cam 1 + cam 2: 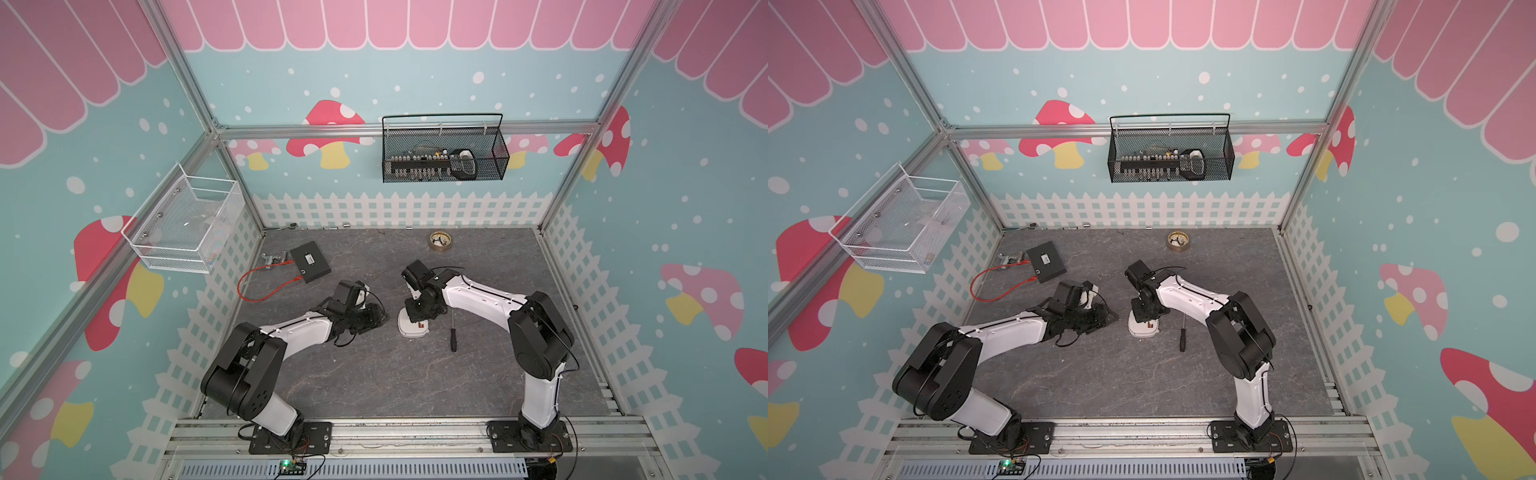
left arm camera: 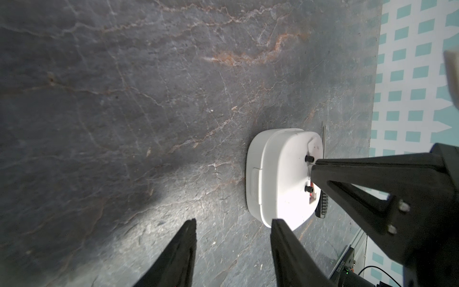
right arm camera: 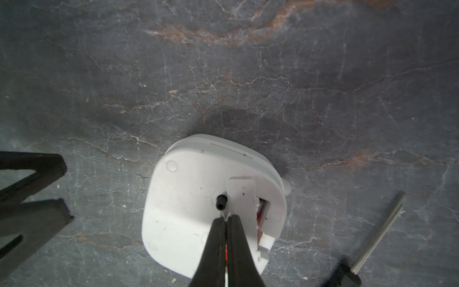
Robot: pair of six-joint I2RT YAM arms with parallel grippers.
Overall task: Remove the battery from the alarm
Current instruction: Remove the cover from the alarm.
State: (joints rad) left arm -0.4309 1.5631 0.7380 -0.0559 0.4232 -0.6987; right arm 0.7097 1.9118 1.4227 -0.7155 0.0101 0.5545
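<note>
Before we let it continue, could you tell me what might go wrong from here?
The left gripper stands open beside the alarm without holding it, so the alarm may slide or lift if pulled. The right gripper, shut at the compartment cover, may slip off. The screwdriver lies close by; it could get knocked.

Grey marble-look floor, teal mushroom walls w/ blk basket & wht basket hung.

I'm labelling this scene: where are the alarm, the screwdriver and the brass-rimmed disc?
alarm (image 3: 188, 218): right wrist view, its plain white back.
screwdriver (image 1: 453, 340): a top view, its black handle.
brass-rimmed disc (image 1: 440, 240): a top view, its dial face.
</note>
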